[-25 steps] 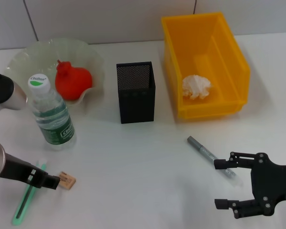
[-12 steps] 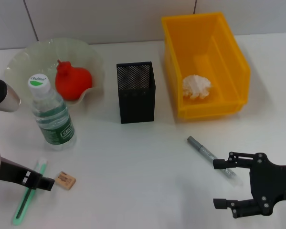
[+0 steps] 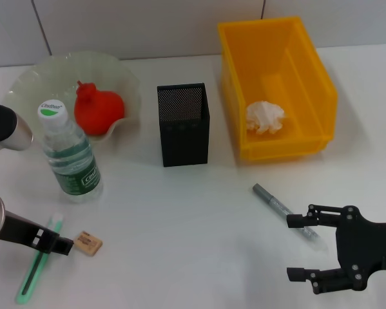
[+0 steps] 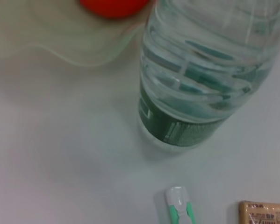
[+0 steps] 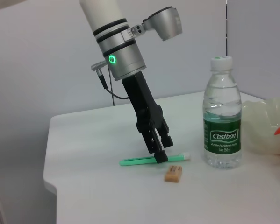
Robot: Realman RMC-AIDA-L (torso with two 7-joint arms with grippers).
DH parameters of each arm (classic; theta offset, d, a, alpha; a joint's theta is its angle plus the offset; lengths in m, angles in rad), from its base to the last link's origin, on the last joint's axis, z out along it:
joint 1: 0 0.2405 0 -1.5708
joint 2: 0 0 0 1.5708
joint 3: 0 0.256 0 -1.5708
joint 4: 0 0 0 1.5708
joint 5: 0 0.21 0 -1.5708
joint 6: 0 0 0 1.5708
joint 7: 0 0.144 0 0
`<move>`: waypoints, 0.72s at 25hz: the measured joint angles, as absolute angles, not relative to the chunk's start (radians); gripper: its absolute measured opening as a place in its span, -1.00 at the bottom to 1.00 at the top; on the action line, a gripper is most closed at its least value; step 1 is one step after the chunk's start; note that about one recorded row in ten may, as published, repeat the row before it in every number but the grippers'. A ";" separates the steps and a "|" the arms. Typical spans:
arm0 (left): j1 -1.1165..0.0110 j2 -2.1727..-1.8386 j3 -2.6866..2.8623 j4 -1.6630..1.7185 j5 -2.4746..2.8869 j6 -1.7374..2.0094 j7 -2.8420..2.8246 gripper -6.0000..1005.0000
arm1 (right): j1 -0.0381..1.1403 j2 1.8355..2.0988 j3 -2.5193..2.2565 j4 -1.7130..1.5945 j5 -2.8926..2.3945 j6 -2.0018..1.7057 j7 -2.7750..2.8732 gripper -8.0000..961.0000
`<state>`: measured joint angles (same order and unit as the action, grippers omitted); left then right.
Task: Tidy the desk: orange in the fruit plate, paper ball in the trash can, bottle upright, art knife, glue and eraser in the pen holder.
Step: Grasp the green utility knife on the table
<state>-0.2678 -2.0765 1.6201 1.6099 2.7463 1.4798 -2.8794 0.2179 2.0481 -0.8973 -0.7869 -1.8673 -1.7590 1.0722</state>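
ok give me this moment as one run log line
left gripper: open, tip down beside eraser, over art knife | right gripper: open, near glue | bottle: upright | paper ball: in bin

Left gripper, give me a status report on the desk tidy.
Left gripper low over the green art knife, beside the eraser, holding nothing. Right gripper open, idle near the glue. Bottle upright. Nothing blocking.

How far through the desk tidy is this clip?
Done: orange in fruit plate, paper ball in trash can, bottle upright. In hand: left hand is down at the art knife, beside the eraser. Left: knife, eraser and glue into pen holder. Right hand is open near the glue.
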 joint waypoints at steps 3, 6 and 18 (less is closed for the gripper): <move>-0.275 -2.077 1.619 1.608 2.753 1.480 -2.879 0.54 | 0.217 2.048 -0.897 -0.787 -1.867 -1.759 1.072 0.71; -0.280 -2.076 1.617 1.591 2.754 1.480 -2.879 0.39 | 0.216 2.048 -0.897 -0.787 -1.867 -1.759 1.072 0.71; -0.293 -2.075 1.623 1.560 2.755 1.480 -2.879 0.12 | 0.216 2.048 -0.897 -0.787 -1.867 -1.758 1.072 0.71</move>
